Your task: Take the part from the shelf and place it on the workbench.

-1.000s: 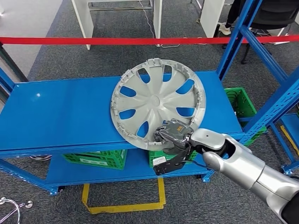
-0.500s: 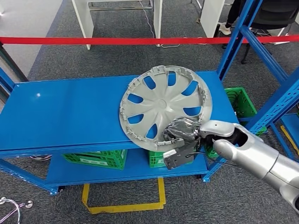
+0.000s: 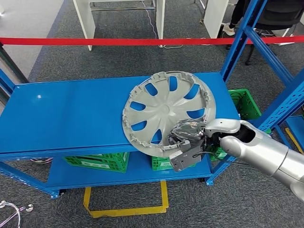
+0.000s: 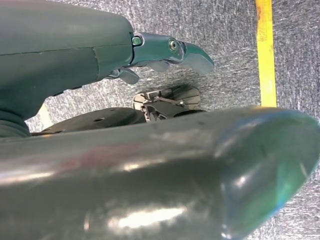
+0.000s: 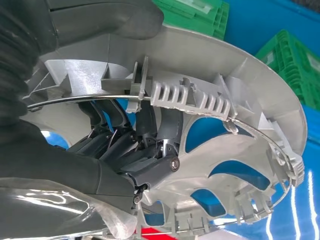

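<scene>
Right hand (image 3: 186, 142) fingers clamp the wheel cover's (image 3: 168, 111) near rim — disc tilted, far edge raised off the shelf (image 3: 64, 118)

Head view looks down at the shelf (image 3: 71, 118); wrist views sit close.

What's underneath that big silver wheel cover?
Mostly the blue shelf, seen through the wheel cover's openings. At its near edge, which overhangs, the robot's right hand grips it, fingers on top. Green crates sit on the lower level. The cover hides whatever else lies beneath it.
</scene>
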Motion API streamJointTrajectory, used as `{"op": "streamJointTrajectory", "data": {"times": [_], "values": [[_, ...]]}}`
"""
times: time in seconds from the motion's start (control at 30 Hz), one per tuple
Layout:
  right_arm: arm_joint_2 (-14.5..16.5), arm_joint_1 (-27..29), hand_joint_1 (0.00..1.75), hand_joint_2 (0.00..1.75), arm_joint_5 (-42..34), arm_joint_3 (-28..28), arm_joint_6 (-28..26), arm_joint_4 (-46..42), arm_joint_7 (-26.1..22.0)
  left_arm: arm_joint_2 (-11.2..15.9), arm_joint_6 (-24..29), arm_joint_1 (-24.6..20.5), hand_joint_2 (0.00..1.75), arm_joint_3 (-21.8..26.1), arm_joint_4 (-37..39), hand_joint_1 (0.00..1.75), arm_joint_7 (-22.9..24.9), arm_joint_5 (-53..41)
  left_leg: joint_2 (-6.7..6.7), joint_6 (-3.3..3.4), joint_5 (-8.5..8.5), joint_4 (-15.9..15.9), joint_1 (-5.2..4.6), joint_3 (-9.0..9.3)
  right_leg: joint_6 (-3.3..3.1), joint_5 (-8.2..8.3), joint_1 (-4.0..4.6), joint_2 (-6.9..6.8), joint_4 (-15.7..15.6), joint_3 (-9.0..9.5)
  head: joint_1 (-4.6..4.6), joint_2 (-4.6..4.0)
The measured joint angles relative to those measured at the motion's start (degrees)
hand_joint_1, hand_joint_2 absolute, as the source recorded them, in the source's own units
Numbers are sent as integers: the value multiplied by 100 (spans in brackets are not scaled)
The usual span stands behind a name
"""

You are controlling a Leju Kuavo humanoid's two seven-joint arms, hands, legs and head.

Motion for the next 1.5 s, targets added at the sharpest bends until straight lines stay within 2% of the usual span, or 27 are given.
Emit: {"op": "streamJointTrajectory", "data": {"times": [0.03,0.07,0.1,0.17,0.2,0.23,0.43,0.6,0.87,1.13,1.3,1.43,1.5], "values": [[-3,-5,154,175,-4,21,4,0,-1,1,-1,0,0,-2,0,0,0,0,0,0,0,0,0,0,0,0,0,0,0,0,-1,0],[-7,-9,133,175,-9,34,6,0,-3,1,-1,0,0,-3,0,0,0,0,0,0,0,0,0,0,0,0,0,0,0,0,0,0],[-13,-16,104,175,-14,47,7,0,-4,1,-1,0,0,-4,0,0,0,0,0,0,0,0,0,0,0,0,0,0,0,0,0,0],[-23,-38,32,175,-33,81,7,0,-1,1,0,0,0,-5,0,0,0,0,0,0,0,0,0,0,0,0,0,1,0,0,1,0],[-30,-49,13,175,-43,103,7,0,1,1,0,0,0,-6,0,0,0,0,0,0,0,0,0,0,0,0,0,1,0,0,1,0],[-34,-56,2,175,-52,123,6,0,3,1,0,0,0,-6,0,0,0,0,0,0,0,0,0,0,0,0,0,1,0,1,1,0],[-38,-74,0,175,-65,238,-30,-10,-12,2,11,-1,0,-10,0,0,0,3,-2,0,0,0,1,1,0,0,1,-3,0,2,1,0],[-36,-35,0,175,47,285,-394,-13,-14,1,15,-3,0,-28,0,0,0,24,-2,0,0,-1,1,1,0,0,1,-3,0,4,0,0],[87,391,0,175,493,203,-1063,-13,-35,-4,7,-3,0,-91,0,0,-5,54,-2,0,0,0,1,1,0,0,1,-3,0,6,0,0],[225,688,0,175,753,25,-1272,-19,-48,-7,5,-3,0,-107,0,0,-8,65,-3,0,0,-1,1,2,0,0,1,-4,0,6,0,0],[383,1115,0,175,1489,-286,-1908,-113,59,-19,9,-3,0,-115,0,0,-14,107,-4,0,0,-1,1,2,0,-1,2,-5,0,6,0,0],[615,1745,0,175,2457,-655,-2801,-291,264,-39,23,-2,0,-128,0,0,-28,151,-10,0,-1,-1,2,1,0,-3,2,-12,0,6,1,0],[706,2030,0,175,2715,-798,-3016,-381,308,-49,36,-1,0,-137,0,0,-40,168,-11,0,-1,-2,1,0,1,-3,2,-13,0,6,0,0]]}}
